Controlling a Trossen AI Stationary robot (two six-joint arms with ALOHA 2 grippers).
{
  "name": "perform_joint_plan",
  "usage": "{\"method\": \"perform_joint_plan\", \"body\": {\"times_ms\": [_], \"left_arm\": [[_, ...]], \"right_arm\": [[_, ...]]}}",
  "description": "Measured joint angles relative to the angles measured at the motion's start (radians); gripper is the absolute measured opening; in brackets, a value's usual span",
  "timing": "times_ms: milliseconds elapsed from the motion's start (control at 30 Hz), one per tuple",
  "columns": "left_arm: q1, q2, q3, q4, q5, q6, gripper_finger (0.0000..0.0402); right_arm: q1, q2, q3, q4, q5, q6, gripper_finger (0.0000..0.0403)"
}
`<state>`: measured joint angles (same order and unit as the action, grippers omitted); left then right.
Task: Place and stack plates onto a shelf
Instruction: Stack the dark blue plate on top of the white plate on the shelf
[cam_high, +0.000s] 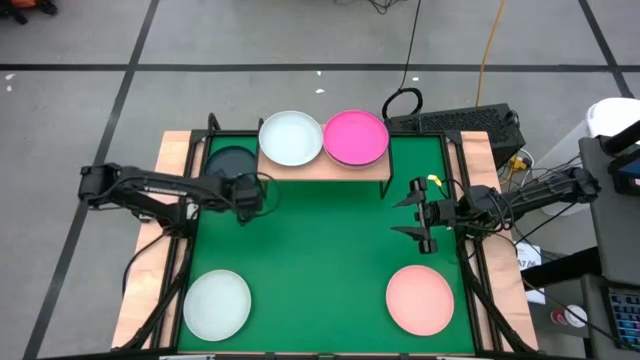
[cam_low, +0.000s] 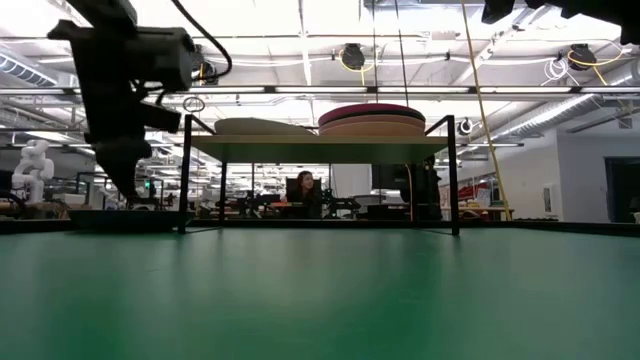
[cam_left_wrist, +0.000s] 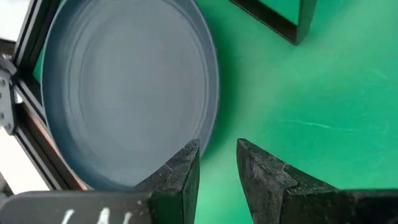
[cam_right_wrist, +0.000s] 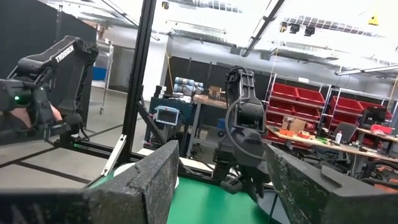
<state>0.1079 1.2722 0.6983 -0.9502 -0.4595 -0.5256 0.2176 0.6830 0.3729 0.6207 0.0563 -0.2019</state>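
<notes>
Seen from above, the left arm stretches level from the left edge of the frame toward the centre, its left gripper (cam_high: 247, 197) hanging over the green mat (cam_high: 320, 250) just right of a round dark teal-grey plate (cam_high: 228, 162) that lies flat at the mat's upper left. In the left wrist view the two rough black fingers (cam_left_wrist: 180, 174) stand slightly parted and empty, one fingertip at the smooth rim of that plate (cam_left_wrist: 124, 87), the mat showing in the gap between them.

The right arm reaches in from the right edge at mid height, its right gripper (cam_high: 421, 214) poised above bare mat with its fingers spread wide and holding nothing; the right wrist view shows both grainy dark fingers (cam_right_wrist: 143, 186) far apart, looking across at the other arm.

At upper centre stands the small light wooden shelf on thin black metal legs (cam_high: 320, 165). It carries a glossy pale mint-white plate (cam_high: 290, 137) on its left half and a bright magenta plate (cam_high: 356, 137) on its right, their rims touching. The low view shows the magenta plate (cam_low: 372, 112) topping a stack, salmon-coloured layers beneath it.

Two more shallow round plates lie flat on the mat: another pale mint-white plate (cam_high: 216, 304) at lower left and a pale pink plate (cam_high: 420, 299) at lower right. The wooden table (cam_high: 172, 160) shows as a light border around the mat.
</notes>
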Motion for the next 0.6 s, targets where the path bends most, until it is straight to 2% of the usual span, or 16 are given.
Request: {"method": "perform_joint_plan", "body": {"times_ms": [233,600], "left_arm": [[0.025,0.063,0.0,0.063,0.013,0.12,0.0113],[0.067,0.185,0.0,0.086,0.024,0.158,0.0113]], "right_arm": [[0.0,0.0,0.0,-0.004,0.0,0.006,0.0222],[0.0,0.0,0.0,-0.006,0.0,0.018,0.0222]]}}
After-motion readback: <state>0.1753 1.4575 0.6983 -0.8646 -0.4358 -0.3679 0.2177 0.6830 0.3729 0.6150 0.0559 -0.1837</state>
